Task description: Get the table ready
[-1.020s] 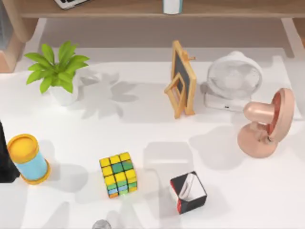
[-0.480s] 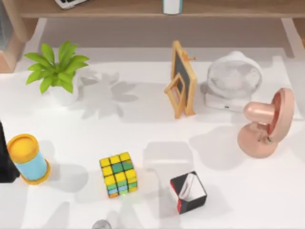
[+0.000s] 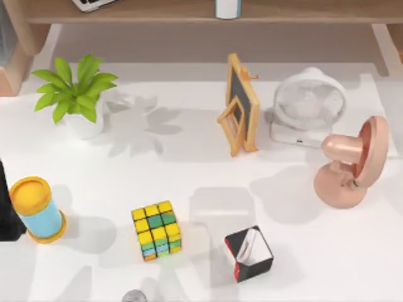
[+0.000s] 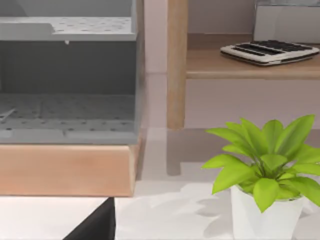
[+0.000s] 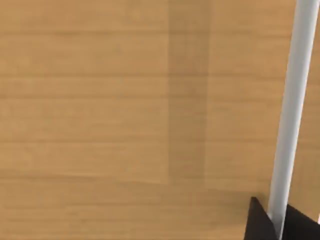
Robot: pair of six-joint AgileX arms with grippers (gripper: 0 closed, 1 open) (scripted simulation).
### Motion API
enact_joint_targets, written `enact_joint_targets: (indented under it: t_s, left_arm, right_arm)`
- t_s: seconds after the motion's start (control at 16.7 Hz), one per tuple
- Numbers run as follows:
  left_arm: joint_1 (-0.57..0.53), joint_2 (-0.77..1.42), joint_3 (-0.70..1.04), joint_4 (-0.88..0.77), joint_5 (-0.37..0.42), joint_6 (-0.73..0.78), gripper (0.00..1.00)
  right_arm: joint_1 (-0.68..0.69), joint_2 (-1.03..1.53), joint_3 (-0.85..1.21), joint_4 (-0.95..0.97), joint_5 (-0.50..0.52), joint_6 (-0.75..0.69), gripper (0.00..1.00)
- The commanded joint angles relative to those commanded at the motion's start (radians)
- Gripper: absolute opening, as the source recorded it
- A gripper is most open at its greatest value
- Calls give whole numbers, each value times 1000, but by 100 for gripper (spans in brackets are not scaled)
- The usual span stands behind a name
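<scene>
The surface (image 3: 189,182) is a broad, smooth white tabletop spread under every object in the top view, with a light wooden shelf (image 3: 189,11) running along its far edge. It is rigid, heavy and fixed in place, so it is not something to be gripped; readying it is a matter of handling what stands on it, and its slick finish will likely let light objects slide if nudged rather than lifted.

A potted plant (image 3: 77,94) stands at the far left, a small framed chalkboard (image 3: 241,104) near the middle, a white desk fan (image 3: 307,104) and a pink lamp-like object (image 3: 350,165) to the right. Nearer the front sit a yellow-capped blue cylinder (image 3: 36,209) at the left, a puzzle cube (image 3: 156,229) and a black-and-red box (image 3: 249,253).

The cube and the box look light and stiff, with flat opposite sides suited to a pinch. The plant and chalkboard seem top-heavy and prone to tipping.

A dark part of the left arm (image 3: 7,214) rests at the left edge beside the cylinder. Whether either arm's tool is spread or pressed together cannot be told.
</scene>
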Motion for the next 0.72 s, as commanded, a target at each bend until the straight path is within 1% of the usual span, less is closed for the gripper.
enact_joint_targets:
  t_s: [0.48,0.72]
  left_arm:
    - [0,0,0,0,0,0,100]
    - [0,0,0,0,0,0,100]
  right_arm:
    - [1,3,3,-4,2,1,0]
    - [61,45,116,-72,57,0,0]
